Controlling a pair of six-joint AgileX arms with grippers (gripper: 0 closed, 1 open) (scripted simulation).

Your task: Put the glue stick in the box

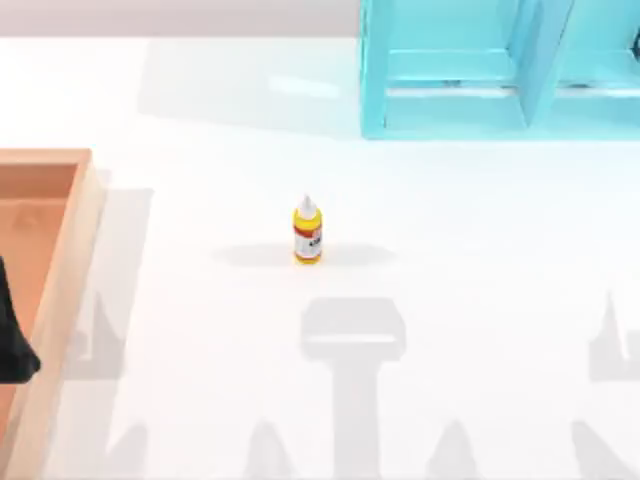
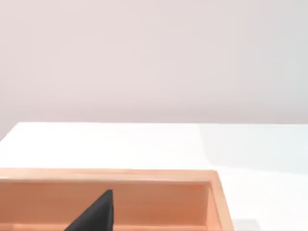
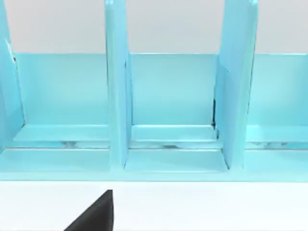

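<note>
I see the small yellow glue stick (image 1: 307,232) upright mid-surface, well apart from the shallow wooden box (image 1: 72,262) at left. My left claw (image 1: 14,340) hangs over the box; I cannot tell its state.

A smooth, matt white table (image 1: 450,300) carries a glue stick (image 1: 307,232) of glossy yellow plastic with a white nozzle cap and a paper-like white-and-red label, left of it a box (image 1: 85,215) with light, smooth wooden walls, and a cyan shelf unit (image 1: 450,110) of smooth, plastic-looking panels.
</note>
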